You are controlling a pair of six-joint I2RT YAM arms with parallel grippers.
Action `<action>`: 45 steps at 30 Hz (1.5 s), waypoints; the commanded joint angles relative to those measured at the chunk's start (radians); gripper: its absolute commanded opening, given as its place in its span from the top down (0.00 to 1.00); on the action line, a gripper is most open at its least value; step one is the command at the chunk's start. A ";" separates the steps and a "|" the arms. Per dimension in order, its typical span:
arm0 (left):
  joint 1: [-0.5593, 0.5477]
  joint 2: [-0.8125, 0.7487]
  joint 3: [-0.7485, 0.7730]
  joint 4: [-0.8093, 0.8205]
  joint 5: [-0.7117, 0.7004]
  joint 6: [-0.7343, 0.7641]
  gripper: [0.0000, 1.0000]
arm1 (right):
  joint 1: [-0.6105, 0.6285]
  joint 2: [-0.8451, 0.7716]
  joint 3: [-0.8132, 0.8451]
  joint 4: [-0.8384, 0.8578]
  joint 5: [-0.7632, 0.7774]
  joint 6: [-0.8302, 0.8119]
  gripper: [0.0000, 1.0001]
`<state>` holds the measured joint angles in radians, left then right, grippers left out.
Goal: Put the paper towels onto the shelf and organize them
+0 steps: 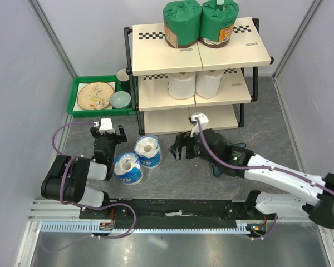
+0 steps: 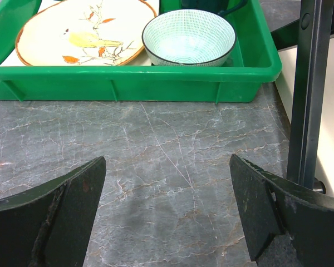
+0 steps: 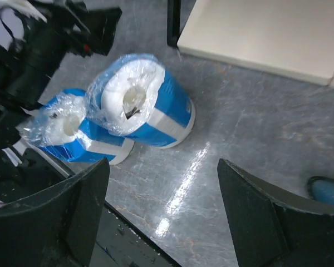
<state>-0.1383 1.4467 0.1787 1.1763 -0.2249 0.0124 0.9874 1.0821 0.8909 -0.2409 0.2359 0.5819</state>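
Left fingers (image 2: 50,217), right fingers (image 3: 50,222) apart, empty.

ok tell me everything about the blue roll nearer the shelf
The paper towel roll is a fat white cylinder in crinkly clear plastic printed blue with a white band. It stands on end on the grey marbled table, hollow core up, in front of the bottom board of the shelf. Its twin sits against it. No jaws touch it.
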 commanded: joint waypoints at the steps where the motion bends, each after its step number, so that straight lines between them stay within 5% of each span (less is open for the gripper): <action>1: 0.006 0.001 0.015 0.043 0.002 0.009 0.00 | 0.097 0.129 0.006 0.113 0.135 0.087 0.12; 13: 0.006 0.003 0.015 0.045 0.002 0.011 0.01 | 0.137 0.441 0.092 0.273 0.223 0.199 0.09; 31: 0.006 0.003 0.015 0.045 0.002 0.009 0.01 | 0.135 0.587 0.210 0.217 0.293 0.208 0.09; 39: 0.006 0.001 0.015 0.043 0.002 0.009 0.01 | 0.131 0.668 0.276 0.140 0.298 0.223 0.16; 45: 0.006 0.003 0.015 0.045 0.002 0.011 0.01 | 0.117 0.722 0.324 0.106 0.275 0.226 0.32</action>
<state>-0.1383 1.4467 0.1787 1.1767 -0.2245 0.0124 1.1145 1.7657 1.1610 -0.0971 0.5037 0.7971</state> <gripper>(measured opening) 0.993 0.726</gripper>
